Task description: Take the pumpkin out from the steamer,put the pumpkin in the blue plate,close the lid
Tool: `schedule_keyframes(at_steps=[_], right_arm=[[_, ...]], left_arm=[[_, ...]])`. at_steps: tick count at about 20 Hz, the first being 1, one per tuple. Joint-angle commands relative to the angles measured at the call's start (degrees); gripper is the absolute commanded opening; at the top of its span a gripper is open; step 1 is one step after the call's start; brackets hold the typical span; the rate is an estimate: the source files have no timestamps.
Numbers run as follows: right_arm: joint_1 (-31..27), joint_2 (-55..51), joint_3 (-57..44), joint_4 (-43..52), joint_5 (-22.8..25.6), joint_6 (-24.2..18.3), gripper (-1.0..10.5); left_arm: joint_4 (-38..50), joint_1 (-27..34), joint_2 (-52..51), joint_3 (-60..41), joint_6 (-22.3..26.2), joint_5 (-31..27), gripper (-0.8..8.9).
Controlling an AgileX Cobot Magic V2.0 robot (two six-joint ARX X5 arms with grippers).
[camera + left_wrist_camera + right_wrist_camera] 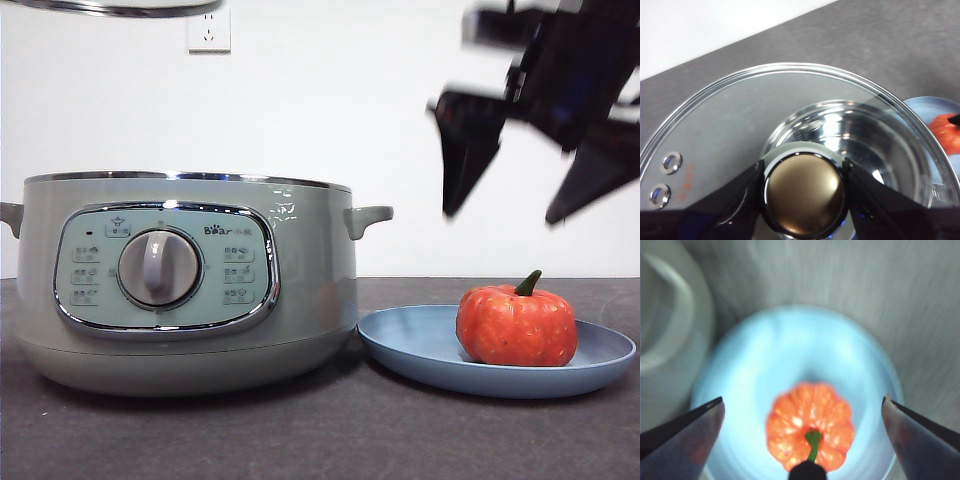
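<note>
The orange pumpkin (pixel 516 325) with its green stem rests on the blue plate (pixel 420 350), to the right of the sage-green steamer (pixel 185 280). My right gripper (pixel 505 215) hangs open well above the pumpkin, nothing between its fingers; its wrist view looks straight down on the pumpkin (pixel 810 432) and plate (pixel 790 360). My left gripper (pixel 804 187) is shut on the knob (pixel 804 194) of the glass lid (pixel 740 120), held high over the open steamer; only the lid's chrome rim (pixel 115 8) shows at the top of the front view.
A wall socket (pixel 208 30) sits on the white wall behind. The steamer's side handle (pixel 368 218) sticks out toward the plate. Dark table surface (pixel 320 430) runs in front of the pot and plate.
</note>
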Motion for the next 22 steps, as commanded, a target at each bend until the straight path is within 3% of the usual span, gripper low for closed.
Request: schedule_keyframes(at_steps=[1,9,22], right_arm=[[-0.02,-4.79,-0.24,-0.02,0.33,-0.13,5.3],[-0.02,-14.4,-0.24,-0.33,0.33,-0.09,5.3],[-0.02,-15.1,-0.24,-1.55,0.42,-0.11,5.3]], left_arm=[[4.76,0.0,2.54,0.87,0.46,3.48,-0.08],[9.25,0.0,15.1,0.87,0.48,8.33,-0.08],[11.21,0.0,26.53,0.85,0.46,11.1,-0.08]])
